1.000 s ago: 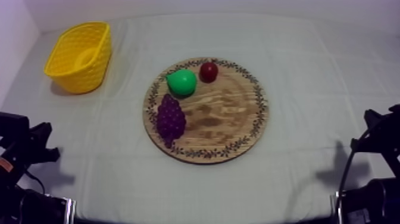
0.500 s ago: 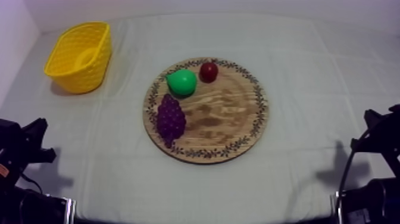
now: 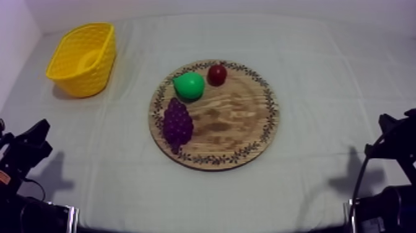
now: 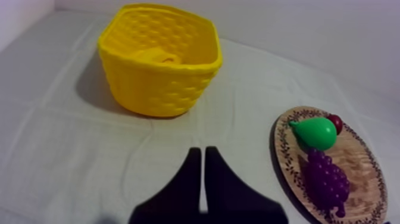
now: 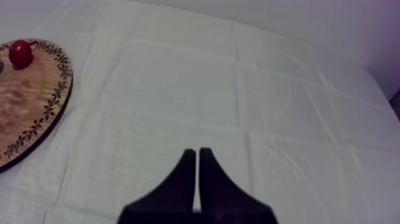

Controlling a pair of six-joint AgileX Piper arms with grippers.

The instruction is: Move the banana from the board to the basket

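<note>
Three toy fruits sit on the round wooden board [image 3: 235,124] in the middle of the grey-white cloth [image 3: 322,62]: a green pear [image 3: 189,85], a small red fruit [image 3: 216,74] just beside it, and a bunch of grapes [image 3: 177,123] near the board's left edge. The banana [image 4: 158,56] lies inside the yellow basket [image 3: 80,77], which stands at the far left, well apart from the board. Low at their own sides, the left gripper [image 4: 199,150] and the right gripper [image 5: 197,151] each have their fingers pressed together into a narrow wedge, clenched on nothing.
</note>
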